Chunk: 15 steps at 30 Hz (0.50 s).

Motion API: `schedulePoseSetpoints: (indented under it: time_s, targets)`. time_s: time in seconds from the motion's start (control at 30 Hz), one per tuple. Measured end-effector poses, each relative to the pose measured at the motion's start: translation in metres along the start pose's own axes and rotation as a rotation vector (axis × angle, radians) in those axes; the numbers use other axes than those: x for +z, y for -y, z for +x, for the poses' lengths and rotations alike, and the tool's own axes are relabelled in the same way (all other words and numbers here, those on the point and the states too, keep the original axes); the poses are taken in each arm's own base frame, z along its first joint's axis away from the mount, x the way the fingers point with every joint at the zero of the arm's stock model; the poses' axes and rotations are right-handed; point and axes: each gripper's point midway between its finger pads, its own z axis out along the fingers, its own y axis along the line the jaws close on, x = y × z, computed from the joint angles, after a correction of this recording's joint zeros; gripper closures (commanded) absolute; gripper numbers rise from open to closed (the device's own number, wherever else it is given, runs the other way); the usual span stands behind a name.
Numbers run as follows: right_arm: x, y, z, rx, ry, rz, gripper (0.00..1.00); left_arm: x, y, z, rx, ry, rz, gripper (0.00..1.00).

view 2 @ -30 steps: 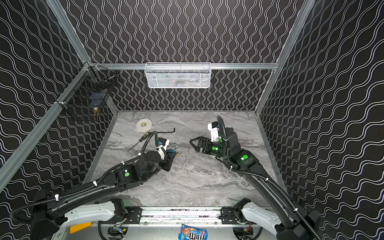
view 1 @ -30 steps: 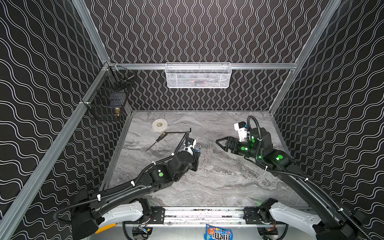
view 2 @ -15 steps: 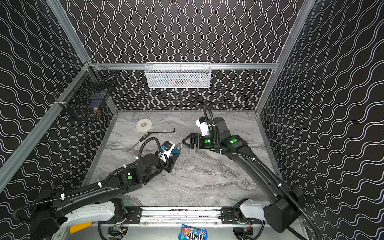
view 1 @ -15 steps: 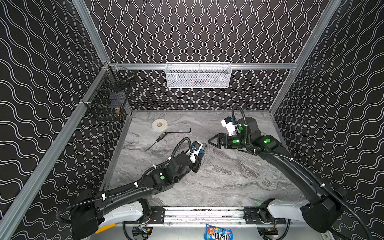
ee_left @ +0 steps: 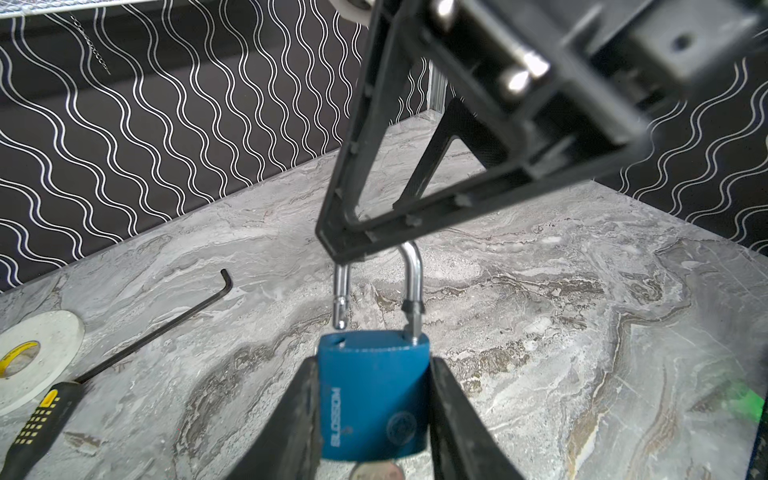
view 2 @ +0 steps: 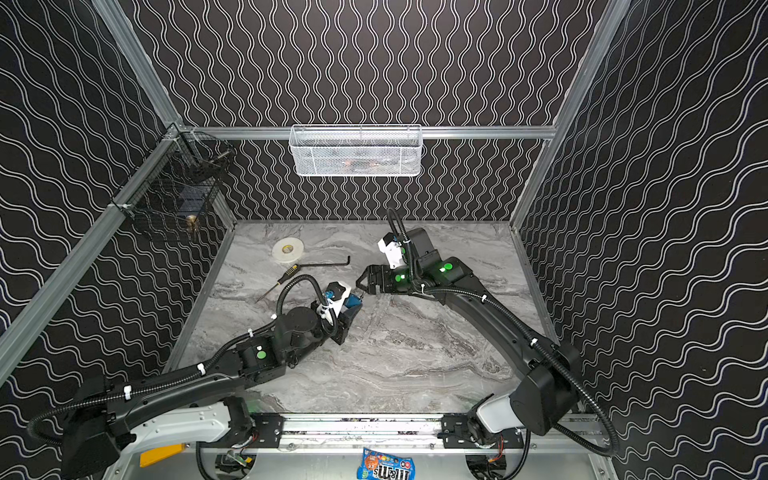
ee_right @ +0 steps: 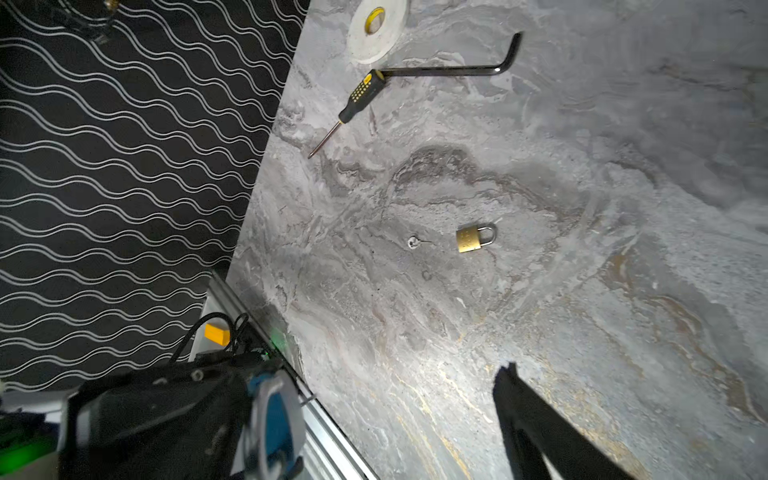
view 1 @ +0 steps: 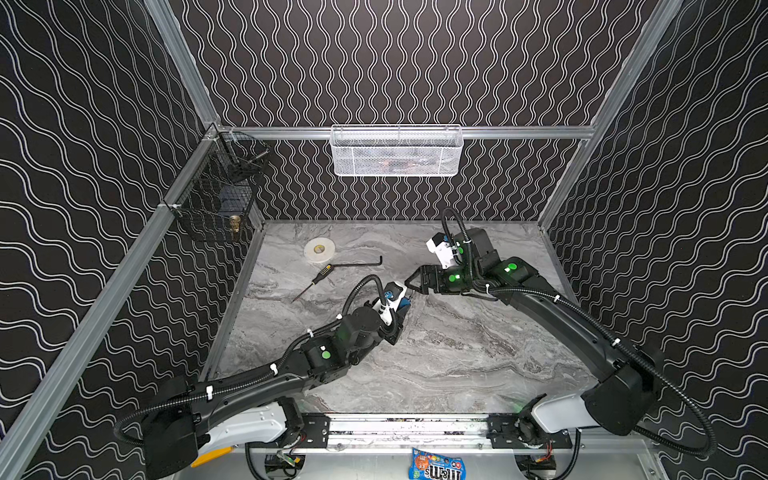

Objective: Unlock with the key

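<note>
Blue padlock (ee_left: 374, 399), gripped by left pincer (ee_left: 372, 362), shackle (ee_left: 412, 270) open, key (ee_left: 376, 471) at base.

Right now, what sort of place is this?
Probably a robot test booth, not a home: patterned walls enclose a marble-look tabletop, two robot arms share a rail, and a screwdriver lies there.

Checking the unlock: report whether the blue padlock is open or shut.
Open: on the blue padlock, one shackle leg stands clear of the body.
</note>
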Motion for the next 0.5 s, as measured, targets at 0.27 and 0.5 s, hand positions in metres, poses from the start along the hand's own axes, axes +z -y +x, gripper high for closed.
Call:
schedulePoseSetpoints:
  time_s: [0.27, 0.5]
  targets:
    - [0.005, 0.014, -0.003, 0.001, -0.011, 0.083, 0.06, 0.0, 0.0, 0.003, 0.005, -0.003, 0.0, 1.0]
    - [0.004, 0.021, -0.005, -0.014, -0.025, 0.136, 0.06, -0.002, -0.001, 0.005, 0.005, -0.002, -0.001, 1.0]
